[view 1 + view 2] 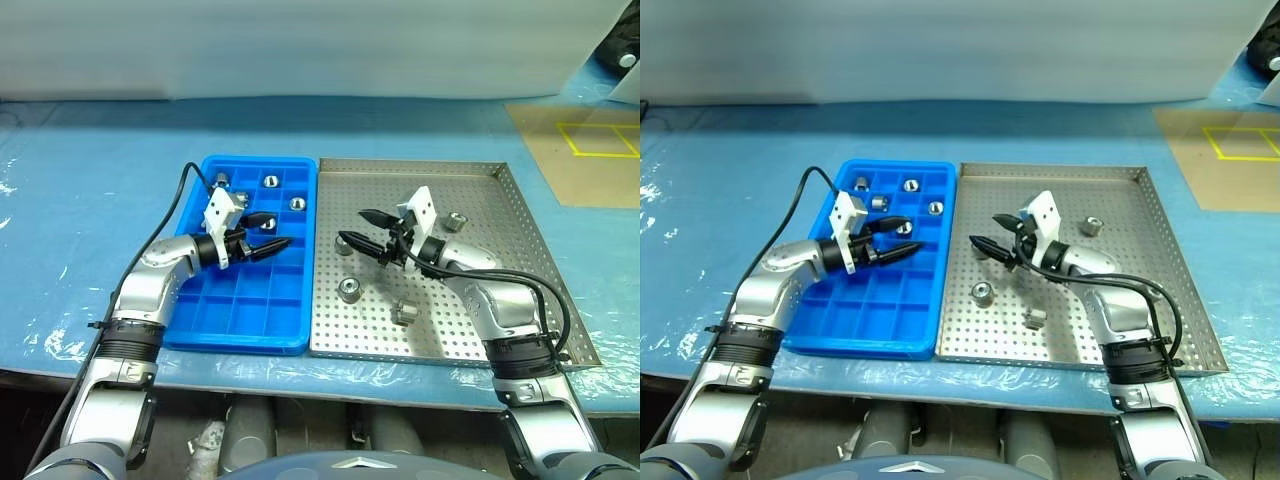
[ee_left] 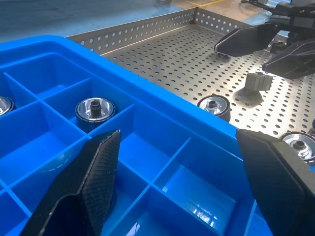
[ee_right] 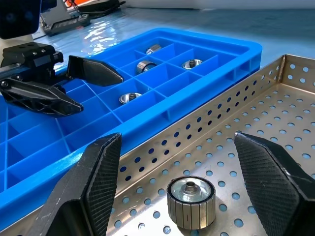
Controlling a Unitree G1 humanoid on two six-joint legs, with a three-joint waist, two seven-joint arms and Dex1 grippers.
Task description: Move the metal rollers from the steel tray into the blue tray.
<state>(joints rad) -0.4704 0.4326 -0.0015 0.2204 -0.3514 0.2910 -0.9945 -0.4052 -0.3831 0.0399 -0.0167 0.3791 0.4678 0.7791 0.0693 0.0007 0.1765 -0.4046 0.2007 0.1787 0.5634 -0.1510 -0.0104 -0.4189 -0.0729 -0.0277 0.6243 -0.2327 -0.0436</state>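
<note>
Right now both arms hang level over the two trays, claws spread wide with nothing between the fingers. Over the bright blue plastic tray with its grid of square compartments (image 1: 243, 318) sits the left gripper (image 1: 268, 233); five small shiny metal rollers (image 1: 297, 203) rest in its far cells. Beside it, over the big perforated steel tray (image 1: 500, 290), the right gripper (image 1: 361, 228) points at one roller (image 3: 190, 201), and more rollers lie scattered on the tray (image 1: 349, 290).
</note>
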